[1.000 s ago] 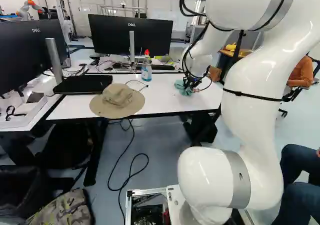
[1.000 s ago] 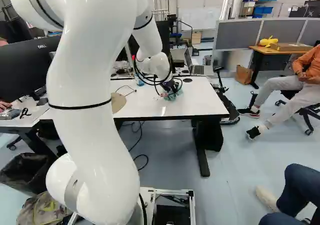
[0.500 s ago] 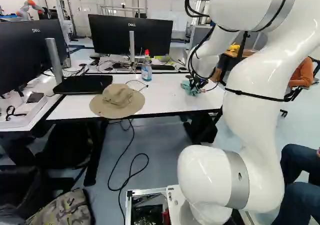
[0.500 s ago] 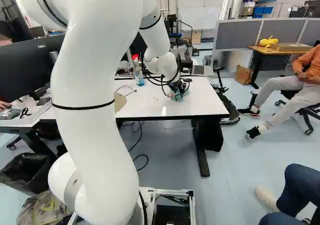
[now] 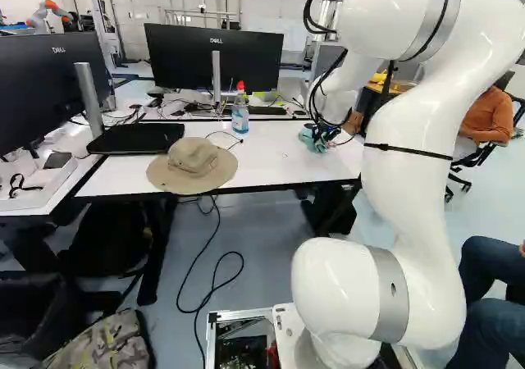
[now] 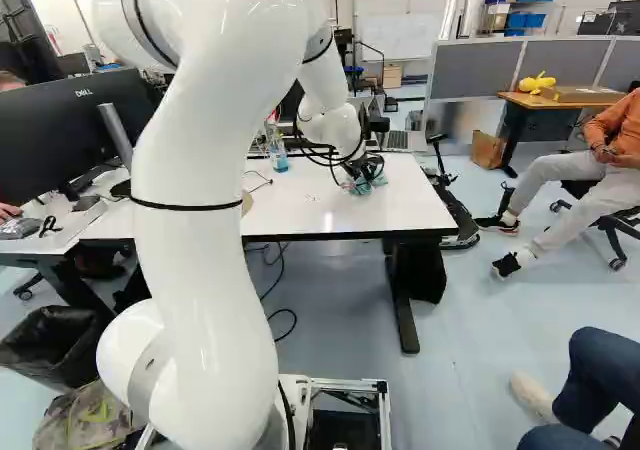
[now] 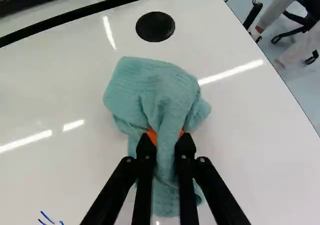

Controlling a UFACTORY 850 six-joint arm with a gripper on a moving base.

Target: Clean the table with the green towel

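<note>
At the right part of the white table (image 5: 267,157), my gripper (image 5: 325,137) holds the green towel (image 5: 311,142) down against the tabletop. The right base view shows the gripper (image 6: 367,173) with the bunched towel (image 6: 357,187) under it, beyond the table's near edge. In the wrist view the gripper (image 7: 166,136) is shut on a fold of the towel (image 7: 150,87), which is pinched between its orange pads. The cloth spreads ahead of the fingers, and some hangs beneath them. Blue pen marks (image 7: 47,217) lie on the tabletop beside the fingers.
A tan hat (image 5: 193,164) lies left of the towel, with a spray bottle (image 5: 240,113) behind it. Monitors (image 5: 215,57) stand farther back. A round black disc (image 7: 155,26) is ahead of the towel. The table's right edge is nearby; a laptop (image 6: 398,141) sits beyond.
Still gripping the towel, my gripper has moved right over the table, then slightly away from the base. The arm's upper links have shifted with it. The base has not moved.
</note>
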